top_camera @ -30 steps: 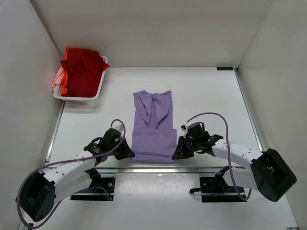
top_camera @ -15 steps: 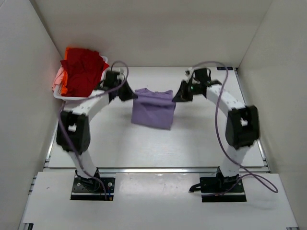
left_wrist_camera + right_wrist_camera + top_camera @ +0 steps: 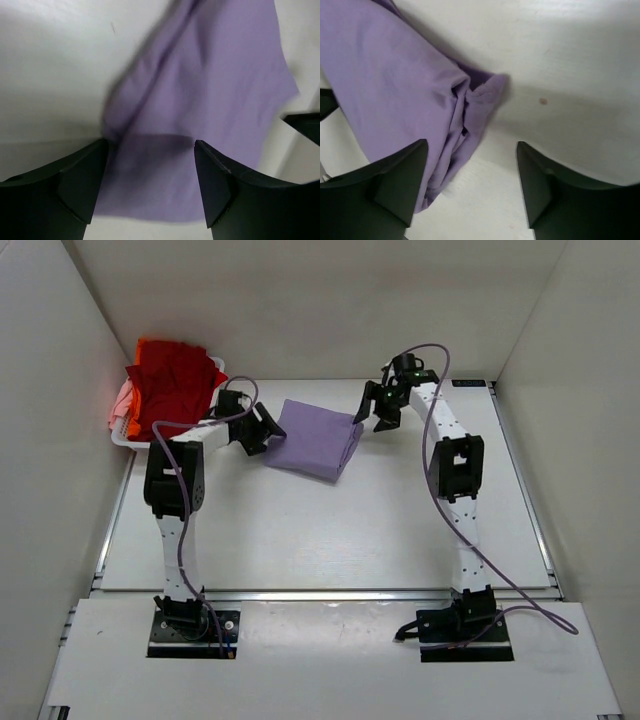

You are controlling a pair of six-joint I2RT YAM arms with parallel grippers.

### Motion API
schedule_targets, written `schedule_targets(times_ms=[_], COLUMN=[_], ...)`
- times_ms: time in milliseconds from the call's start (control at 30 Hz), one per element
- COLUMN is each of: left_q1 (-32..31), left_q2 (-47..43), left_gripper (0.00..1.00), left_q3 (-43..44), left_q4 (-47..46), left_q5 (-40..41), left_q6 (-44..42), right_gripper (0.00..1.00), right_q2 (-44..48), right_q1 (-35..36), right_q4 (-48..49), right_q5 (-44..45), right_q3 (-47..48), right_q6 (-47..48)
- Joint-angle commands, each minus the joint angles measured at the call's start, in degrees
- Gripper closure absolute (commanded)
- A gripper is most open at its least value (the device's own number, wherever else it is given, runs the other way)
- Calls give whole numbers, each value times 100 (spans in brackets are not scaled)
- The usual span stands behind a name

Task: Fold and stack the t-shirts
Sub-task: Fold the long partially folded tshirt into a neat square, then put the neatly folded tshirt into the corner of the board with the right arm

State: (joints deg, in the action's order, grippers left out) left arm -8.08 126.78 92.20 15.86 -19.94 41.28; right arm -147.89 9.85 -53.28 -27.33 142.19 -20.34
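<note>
The lavender t-shirt (image 3: pixel 315 440) lies folded in a compact rectangle at the far middle of the table. My left gripper (image 3: pixel 262 428) is at its left edge, open, with the cloth (image 3: pixel 215 75) lying loose under the spread fingers (image 3: pixel 80 185). My right gripper (image 3: pixel 372 412) is at its right edge, also open, beside the bunched fold (image 3: pixel 395 75); bare table shows between its fingers (image 3: pixel 540 175). The red t-shirt (image 3: pixel 175 385) is heaped in the basket over the orange one (image 3: pixel 150 344) and the pale pink one (image 3: pixel 122 405).
The white plastic basket (image 3: pixel 165 443) stands at the far left corner against the left wall. White walls close in the table on the left, back and right. Both arms reach far out over the table, cables looping above them.
Both grippers carried the shirt's near edge from the front of the table to the back, folding it over, then opened and let it go.
</note>
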Motion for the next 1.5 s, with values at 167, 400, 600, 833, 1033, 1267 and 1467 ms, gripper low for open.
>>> schedule_targets(times_ms=[167, 400, 600, 833, 1033, 1267, 1467], left_q1=[8, 78, 131, 315, 333, 254, 236], left_q2=[-2435, -4028, -4618, -4900, -4909, -4637, -4504], left_gripper=[18, 18, 18, 18, 19, 18, 19], left_q3=[-2203, -3462, -4016, -4132, -4052, -4114, -4026], left_q4=[-1005, -1119, -1032, -927, -838, -1093, -1006], left_q5=[-502, -536, -668, -765, -686, -862, -827], left_q6=[135, 205, 275, 293, 161, 258, 153], right_gripper=[17, 6, 5, 89, 100, 100, 100], right_q2=[1435, 2679, 2037, 772, 481, 683, 534], right_q1=[694, 518, 676, 590, -201, -1237, -1766], right_q4=[1226, 4334, 5019, 3897, 540, 1, 765], right_q5=[869, -70, -255, -870, 937, 3145, 4289], right_q3=[-2538, -5905, -5563, -3393, -1388, -1256, -1289], right_q6=[-653, -2219, -3185, -2803, -318, 1750, 3218])
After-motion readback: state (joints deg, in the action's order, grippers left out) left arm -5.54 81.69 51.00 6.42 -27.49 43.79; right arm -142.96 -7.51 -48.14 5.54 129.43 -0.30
